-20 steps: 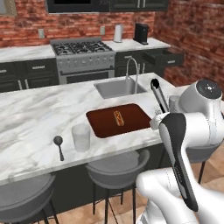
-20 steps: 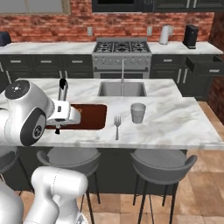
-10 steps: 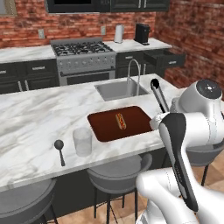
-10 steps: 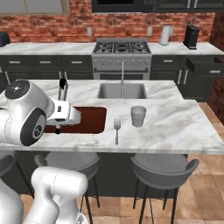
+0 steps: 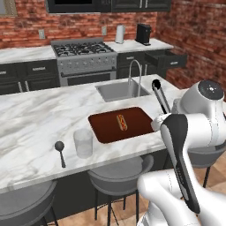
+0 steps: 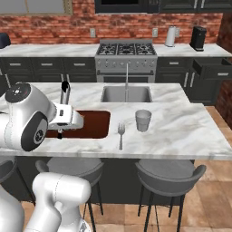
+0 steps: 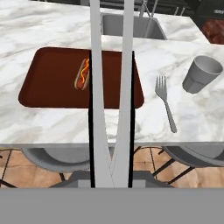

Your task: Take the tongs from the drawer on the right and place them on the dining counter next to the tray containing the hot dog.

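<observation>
Tray: flat dark red-brown rectangular tray (image 7: 52, 78) lies at the front edge of the white-grey veined marble dining counter (image 5: 31, 119).
Hot dog: small tan bun with reddish sausage (image 7: 82, 74), near the tray's middle.
Tongs: long slim black tongs with silvery edges (image 7: 109, 87), upright over the tray's right edge.
Gripper: two-finger gripper (image 7: 111, 177) pinching the tongs' joined end.
Fork: silver fork (image 7: 166, 103), right of the tray.
Cup: clear glass cup (image 7: 201, 74), beyond the fork.
Drawer: black cabinet drawer (image 5: 165, 58), pulled open at the far right.
</observation>
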